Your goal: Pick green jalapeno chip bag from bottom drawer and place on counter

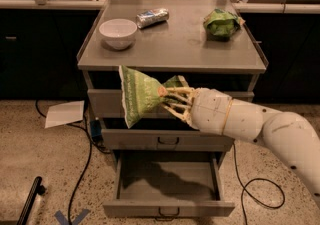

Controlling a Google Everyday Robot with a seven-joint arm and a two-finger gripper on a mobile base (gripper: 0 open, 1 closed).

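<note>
The pale fingers (178,90) are clenched on the green jalapeno chip bag (140,95), pinching it close to one darker end, so that a short tuft of foil shows on the wrist side of the grip and the wide striped body fans out to the left. The gripper (170,100) hangs in front of the cabinet's upper drawer fronts, its white arm reaching in from the lower right. The bag's long axis runs roughly level, from the pinch out to its broad far edge, and that edge stands nearly upright, with its top corner just under the front lip of the counter (175,46). That is what the coming move turns on: the counter lies above and behind the fingers, so, as I judge it, the bag has to rise clear of the lip before it can travel back over the steel. The bottom drawer (167,208) stands pulled out well below, its floor bare apart from a shadow (so the picking half of the job looks done). On the counter, a white bowl (118,33) sits at the left, a silver-blue can (152,17) just behind it, and a lime-green bag (221,23) at the right rear, leaving an open stretch of front centre that looks the likeliest landing spot.
</note>
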